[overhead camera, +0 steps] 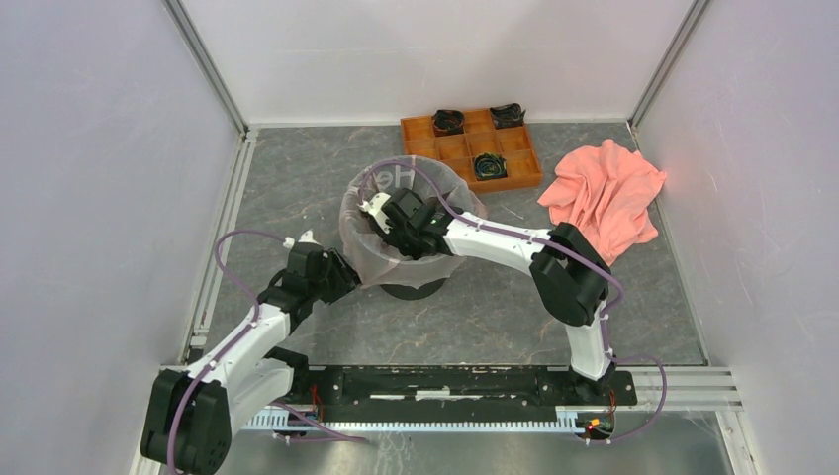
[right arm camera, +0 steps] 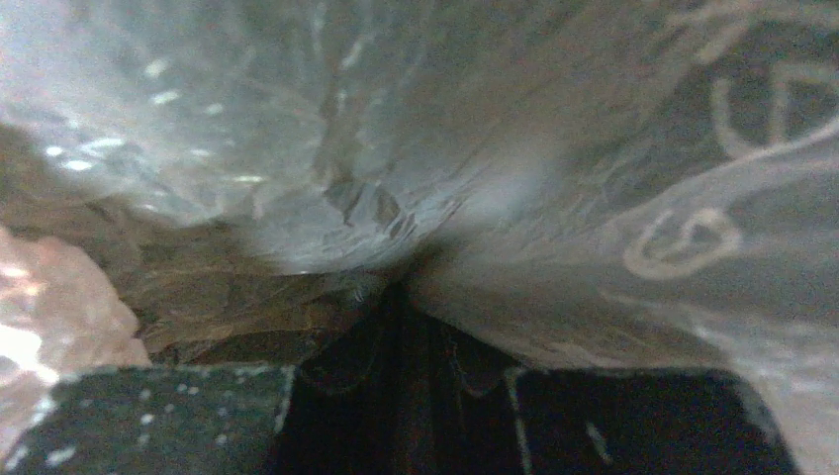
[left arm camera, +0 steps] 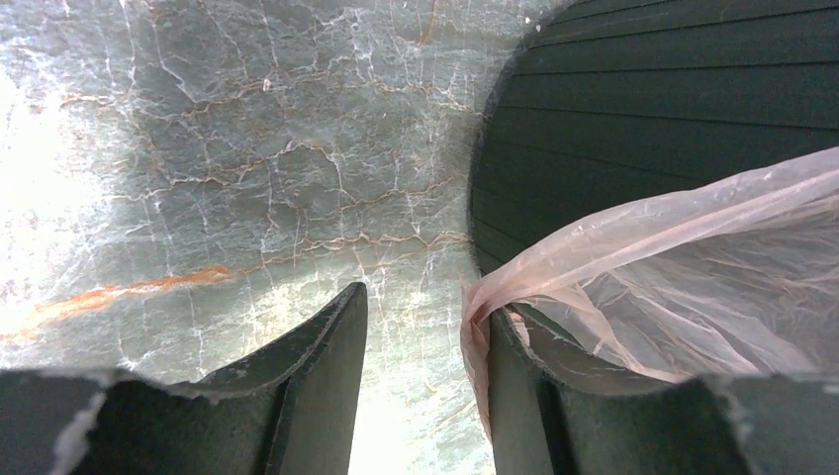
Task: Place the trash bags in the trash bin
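Bin (overhead camera: 413, 288) mostly behind translucent bag (overhead camera: 356, 237)

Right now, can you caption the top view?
Right gripper inside the pink bag lining the trash bin; left gripper beside.

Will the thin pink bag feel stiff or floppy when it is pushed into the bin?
Probably floppy: the bag creases and drapes over one left finger. Likely very light: the bin shows through its thin film.

Tabletop (overhead camera: 297, 188) was grey marble-look w/ pale & rust veins, and glared white at the left in the left wrist view. Plain white walls (overhead camera: 99, 148) stood left, back & right. Aluminium rails (overhead camera: 223, 228) ran along the table edges, w/ posts (overhead camera: 204, 59) in the back corners.
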Controlling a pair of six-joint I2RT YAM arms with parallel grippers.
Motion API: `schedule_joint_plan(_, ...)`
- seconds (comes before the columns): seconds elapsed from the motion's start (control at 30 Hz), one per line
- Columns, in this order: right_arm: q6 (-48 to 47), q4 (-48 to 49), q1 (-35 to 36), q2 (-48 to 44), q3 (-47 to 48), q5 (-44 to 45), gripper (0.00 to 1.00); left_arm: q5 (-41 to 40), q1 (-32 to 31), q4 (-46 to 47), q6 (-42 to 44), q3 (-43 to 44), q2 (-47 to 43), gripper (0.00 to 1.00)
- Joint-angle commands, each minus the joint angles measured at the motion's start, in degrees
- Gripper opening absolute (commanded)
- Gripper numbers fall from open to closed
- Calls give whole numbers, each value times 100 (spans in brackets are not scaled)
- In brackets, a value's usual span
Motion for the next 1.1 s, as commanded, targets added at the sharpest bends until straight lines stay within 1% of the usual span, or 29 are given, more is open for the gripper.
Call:
schedule_joint_plan(0.0, 209, 502, 7, 728, -361, -41, 21, -105, 2, -193, 203, 308, -142, 52)
schedule_joint_plan(0.17, 273, 384, 16, 558, -356, -124, 22, -277, 6, -509, 221, 497, -477, 54)
schedule_joint_plan(0.3, 343, 77, 23, 125, 19, -213, 28, -435, 6, -611, 198, 526, -741, 54)
schedule_joint_plan(0.4, 368, -86, 34, -245, 287, -209, 32, -437, 6, -635, 160, 506, -762, 56)
schedule_joint_plan(0.53, 431, -213, 42, -604, 571, -232, 43, -436, 6, -654, 104, 453, -763, 59)
schedule_joint_plan(0.67, 475, -265, 43, -709, 741, -225, 54, -600, 6, -715, 43, 439, -862, 61)
schedule_joint_plan(0.73, 486, -325, 42, -714, 827, -140, 60, -619, 6, -789, 24, 479, -924, 66)
schedule_joint_plan(0.8, 484, -431, 38, -692, 977, -64, 64, -725, 6, -957, -44, 540, -1005, 73)
schedule_joint_plan(0.93, 448, -576, 37, -724, 1343, 9, 69, -1005, 6, -1243, -193, 580, -1279, 79)
schedule_joint_plan(1.07, 355, -703, 43, -886, 1885, 71, 77, -1319, 6, -1597, -406, 714, -1526, 90)
